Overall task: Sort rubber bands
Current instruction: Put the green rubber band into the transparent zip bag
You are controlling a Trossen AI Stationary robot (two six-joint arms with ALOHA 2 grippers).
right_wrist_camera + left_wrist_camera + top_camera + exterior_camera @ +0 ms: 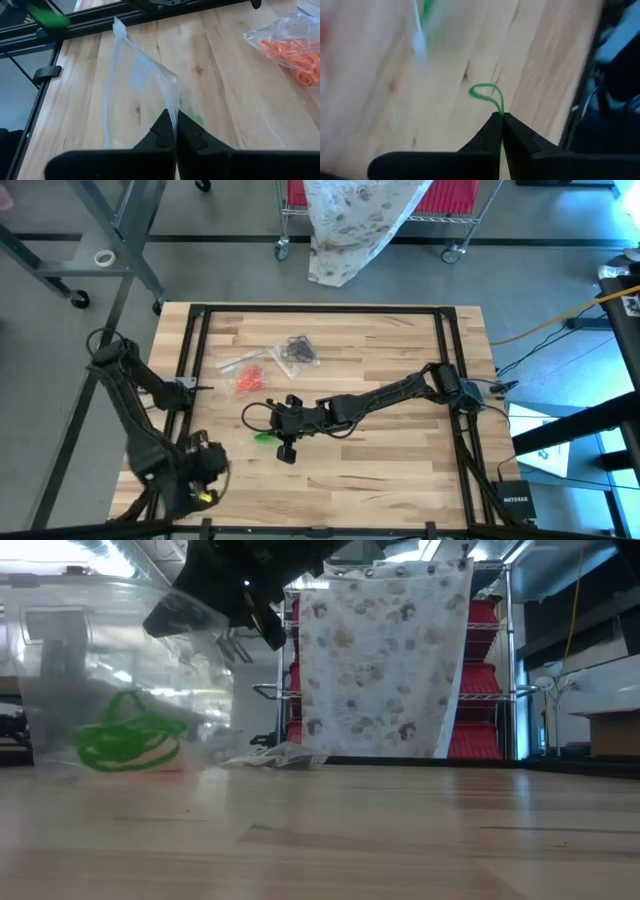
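Note:
My left gripper (500,116) hangs over the table's near left corner (205,490), shut on one green rubber band (487,94). At the table's middle my right gripper (175,118) is shut on a clear bag (135,80) that holds several green rubber bands (125,745); the bag's bottom rests on the table. Farther back lie a clear bag of orange-red bands (250,378) and a clear bag of black bands (297,352). My left gripper pinches the green band at one end of its loop (500,109) between its two fingertips. The rest of the loop sticks out beyond the fingertips, clear of the table. My right gripper pinches the clear bag's upper edge (174,105) between its two fingers, slanting down from the table's right. The bag stands up from the table below that edge.
A black metal frame (190,350) runs round the tabletop. Bare wood lies near the front and at the right of the table. Beyond the far edge stand a wire cart with red bins and a flowered cloth (380,660).

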